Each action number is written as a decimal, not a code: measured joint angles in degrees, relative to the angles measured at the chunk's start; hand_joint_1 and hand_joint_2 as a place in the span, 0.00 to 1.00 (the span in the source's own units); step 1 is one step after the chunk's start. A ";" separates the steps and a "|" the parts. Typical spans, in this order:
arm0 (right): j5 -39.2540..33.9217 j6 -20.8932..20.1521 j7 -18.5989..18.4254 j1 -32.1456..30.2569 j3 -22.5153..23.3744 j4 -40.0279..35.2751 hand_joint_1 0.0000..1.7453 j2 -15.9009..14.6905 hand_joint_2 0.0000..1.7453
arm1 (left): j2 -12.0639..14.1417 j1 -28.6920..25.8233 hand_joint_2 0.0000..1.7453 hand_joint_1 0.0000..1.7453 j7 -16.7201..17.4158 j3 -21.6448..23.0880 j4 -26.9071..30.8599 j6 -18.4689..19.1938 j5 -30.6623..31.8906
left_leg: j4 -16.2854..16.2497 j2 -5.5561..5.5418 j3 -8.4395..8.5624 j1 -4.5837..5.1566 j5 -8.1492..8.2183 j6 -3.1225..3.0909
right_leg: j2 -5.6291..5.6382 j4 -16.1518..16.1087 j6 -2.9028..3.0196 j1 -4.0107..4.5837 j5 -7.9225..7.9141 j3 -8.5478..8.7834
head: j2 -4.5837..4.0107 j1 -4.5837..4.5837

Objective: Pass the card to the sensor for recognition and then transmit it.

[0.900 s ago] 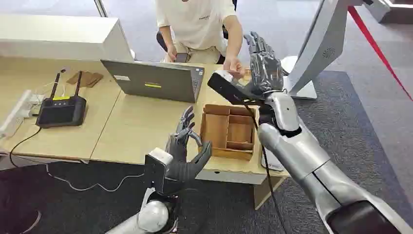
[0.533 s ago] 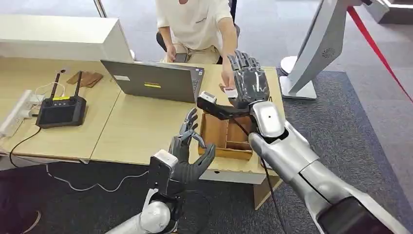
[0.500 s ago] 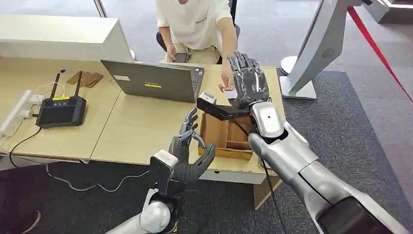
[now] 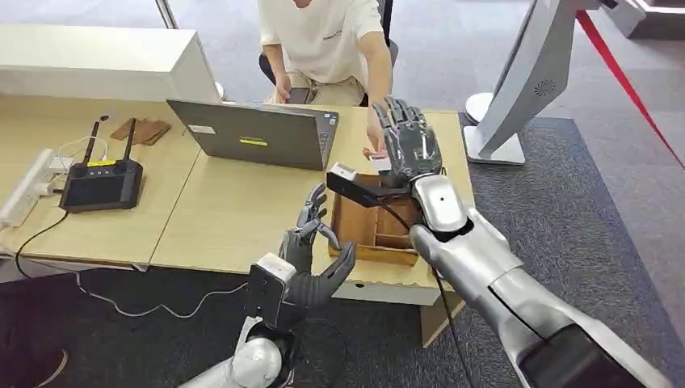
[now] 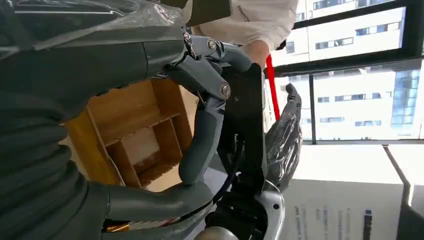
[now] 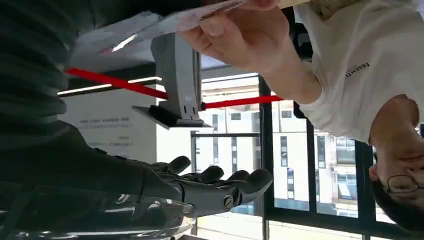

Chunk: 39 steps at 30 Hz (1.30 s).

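Card [image 4: 380,153] sits pinched in a person's hand [image 4: 374,139] near the desk's far right edge, just beside the right hand [image 4: 410,141], whose fingers are spread and empty. Left hand [image 4: 315,250] is likewise spread, idle. Closing late or misaligned could drop it into the tray [image 4: 376,222].

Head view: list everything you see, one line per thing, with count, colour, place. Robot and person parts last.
light wooden desk: 1, tan, centre.
grey laptop: 1, open, desk rear.
black box with two antennas: 1, desk left side.
compartmented wooden tray: 1, brown, desk near right corner.
white card: 1, in the person's fingers beside the right hand.
white kiosk stand: 1, on the floor at right.
person's hand: 1, holds the card.
left hand: dark grey, fingers spread, desk front edge.
right hand: dark grey, fingers spread, above the tray.
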<state>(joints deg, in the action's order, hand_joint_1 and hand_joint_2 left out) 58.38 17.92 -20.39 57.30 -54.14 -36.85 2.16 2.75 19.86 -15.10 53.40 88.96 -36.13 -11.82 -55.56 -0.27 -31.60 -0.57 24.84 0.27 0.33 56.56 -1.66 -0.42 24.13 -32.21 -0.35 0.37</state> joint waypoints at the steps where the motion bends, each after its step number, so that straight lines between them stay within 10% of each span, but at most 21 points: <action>1: -0.02 0.00 0.07 0.00 0.02 0.15 1.00 0.11 1.00 | 0.00 -0.06 1.00 0.00 0.00 0.00 -0.02 0.00 0.07 | 0.00 0.00 0.01 0.00 0.00 0.00 | 0.00 0.00 0.00 0.00 0.00 0.00 | 0.00 -0.02; 39: -5.29 2.21 1.77 -0.50 2.97 -0.55 1.00 -0.51 1.00 | 0.52 -3.68 1.00 0.00 1.07 -2.38 0.57 0.00 5.66 | -0.01 0.01 0.04 0.00 0.00 0.00 | 0.00 -0.01 0.00 0.00 0.00 0.01 | 0.00 0.00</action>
<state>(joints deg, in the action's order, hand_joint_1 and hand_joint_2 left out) 53.09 20.13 -18.62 56.80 -51.17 -37.40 1.66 3.28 16.18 -14.03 51.01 89.53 -36.13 -6.16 -55.57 -0.25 -31.55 -0.56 24.84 0.27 0.34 56.56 -1.66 -0.42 24.13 -32.20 -0.35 0.37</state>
